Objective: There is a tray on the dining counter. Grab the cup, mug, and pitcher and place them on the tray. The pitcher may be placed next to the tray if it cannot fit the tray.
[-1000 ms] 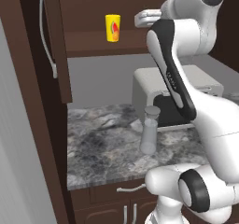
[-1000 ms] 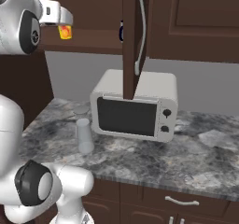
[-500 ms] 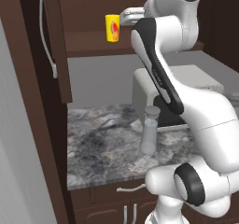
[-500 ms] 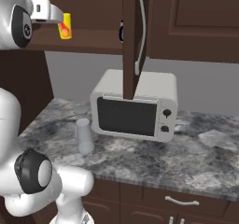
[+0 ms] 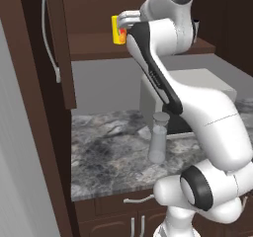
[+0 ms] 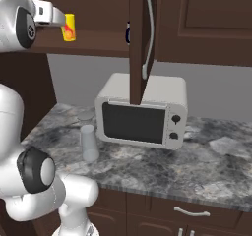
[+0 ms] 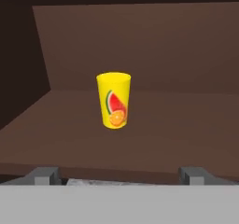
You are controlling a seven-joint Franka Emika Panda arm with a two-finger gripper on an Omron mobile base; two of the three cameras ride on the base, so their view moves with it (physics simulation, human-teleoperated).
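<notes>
The cup (image 7: 114, 100) is standing upright on the shelf (image 7: 177, 139), straight ahead of the spread, empty tool (image 7: 121, 175).

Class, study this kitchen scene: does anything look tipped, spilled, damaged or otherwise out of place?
Nothing stands out. The yellow cup stands upright on the cabinet shelf, the pitcher upright on the marbled counter beside the microwave.

Cup (image 7: 114, 100) on cabinet shelf (image 7: 154, 139) above counter (image 6: 147, 166); pitcher (image 6: 89, 142) left of microwave (image 6: 142, 113).
</notes>
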